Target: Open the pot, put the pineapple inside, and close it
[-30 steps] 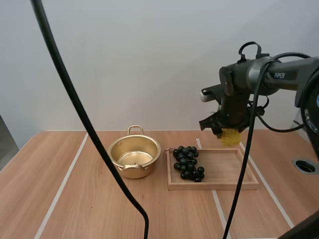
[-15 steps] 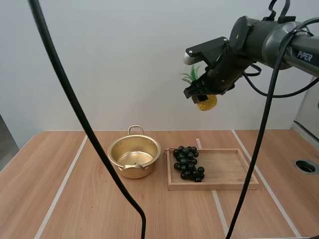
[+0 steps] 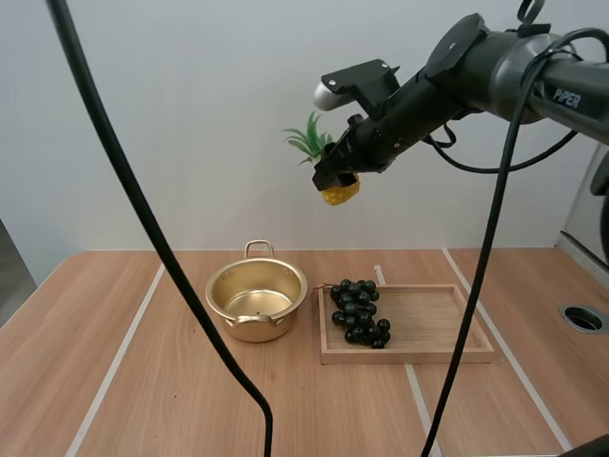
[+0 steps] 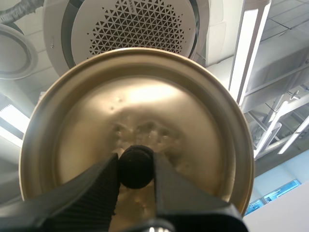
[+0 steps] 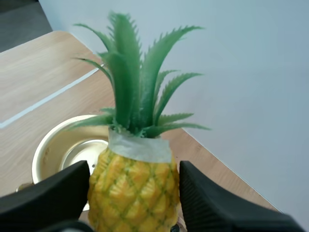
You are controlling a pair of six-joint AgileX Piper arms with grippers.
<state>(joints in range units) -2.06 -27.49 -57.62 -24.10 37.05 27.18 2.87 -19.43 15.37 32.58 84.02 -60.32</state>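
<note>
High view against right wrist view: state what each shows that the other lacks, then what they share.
High view, not right wrist view: the wooden tray with the grapes on it. Right wrist view, not high view: the pale band under the leaves of the pineapple. Both: the right gripper shut on the pineapple, and the open pot standing on the table.

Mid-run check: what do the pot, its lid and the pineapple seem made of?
The pot: thin metal, probably, with a shiny gold finish that reflects light. The lid: same gold metal by its sheen, with a matte black knob, perhaps plastic. The pineapple: likely moulded plastic, given its even yellow diamond relief and stiff green leaves.
</note>
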